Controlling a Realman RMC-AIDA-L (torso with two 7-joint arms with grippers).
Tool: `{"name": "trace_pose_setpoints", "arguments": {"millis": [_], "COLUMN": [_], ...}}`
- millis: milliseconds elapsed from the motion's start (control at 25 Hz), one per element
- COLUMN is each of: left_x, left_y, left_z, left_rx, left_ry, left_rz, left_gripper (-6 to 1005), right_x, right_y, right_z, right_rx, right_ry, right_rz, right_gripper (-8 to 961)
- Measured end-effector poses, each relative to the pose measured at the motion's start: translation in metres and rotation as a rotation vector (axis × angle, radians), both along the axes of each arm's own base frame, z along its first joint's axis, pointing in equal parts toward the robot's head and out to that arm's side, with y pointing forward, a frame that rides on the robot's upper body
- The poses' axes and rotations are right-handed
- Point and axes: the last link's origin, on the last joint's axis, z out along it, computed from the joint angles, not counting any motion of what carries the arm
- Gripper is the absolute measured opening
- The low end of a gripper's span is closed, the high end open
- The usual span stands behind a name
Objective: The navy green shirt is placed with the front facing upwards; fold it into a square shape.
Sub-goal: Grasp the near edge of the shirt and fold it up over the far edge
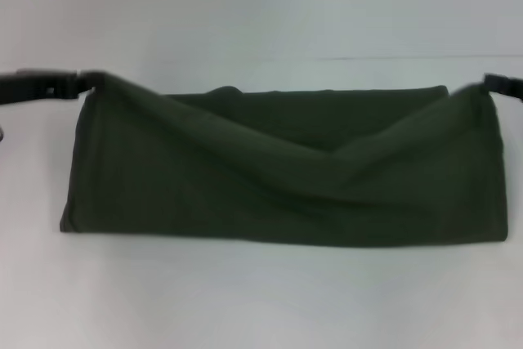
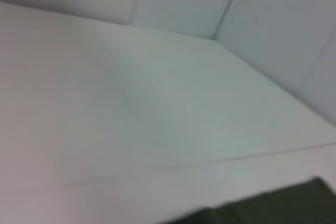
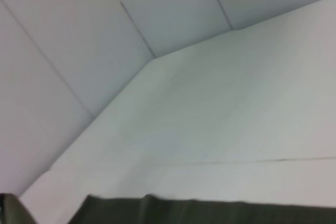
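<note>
Across the middle of the white worktop point(image 1: 261, 300), from my head view, I see the navy green shirt point(image 1: 278, 194) folded into 1 long, wide band that runs from side to side. Its near edge lies flat on the worktop, while its 2 upper corners are pulled up and outward, so the top layer sags in a shallow V between them, lowest a little to the right of centre. Behind that sag I can make out a flatter strip of the same dark cloth along the far edge.

On my left, the left tool point(image 1: 91, 81) reaches in from the side and meets the raised left corner of the shirt; it is pinching that corner, with the cloth drawn up to a point at its tip. On my right, the right tool point(image 1: 489, 83) comes in from the opposite edge and pinches the other raised corner in the same way. Both arms are dark and blurred, and only their ends show.

My left wrist view gives me mostly bare worktop and pale wall panels, with a dark wedge of the shirt point(image 2: 273, 205) at one edge. My right wrist view shows a thin band of the shirt point(image 3: 210, 212) below the worktop and walls.
</note>
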Motion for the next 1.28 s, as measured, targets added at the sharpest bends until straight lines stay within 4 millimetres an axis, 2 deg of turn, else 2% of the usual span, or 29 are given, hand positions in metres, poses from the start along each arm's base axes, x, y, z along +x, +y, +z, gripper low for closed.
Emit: {"name": "trace_pose_setpoints", "arguments": {"millis": [200, 400, 680, 1040, 1280], "left_x": [0.008, 0.005, 0.000, 0.015, 0.016], "left_y": [0.031, 0.047, 0.058, 0.069, 0.074], "left_z": [-0.008, -0.011, -0.009, -0.004, -0.007], "left_rx": [0.085, 0.170, 0.258, 0.289, 0.309], "left_ry": [0.097, 0.163, 0.201, 0.227, 0.259], "left_rz": [0.026, 0.071, 0.113, 0.075, 0.080], "left_gripper": [1, 1, 0, 0, 0], "right_x": [-0.006, -0.005, 0.004, -0.003, -0.003], "right_y": [0.031, 0.046, 0.057, 0.065, 0.067], "right_z": [-0.024, -0.038, -0.037, -0.032, -0.034], "right_rx": [0.034, 0.081, 0.159, 0.180, 0.190], "right_ry": [-0.056, -0.093, -0.113, -0.115, -0.123], "right_rz": [-0.070, -0.135, -0.220, -0.217, -0.230], "right_gripper": [13, 14, 15, 16, 17]}}
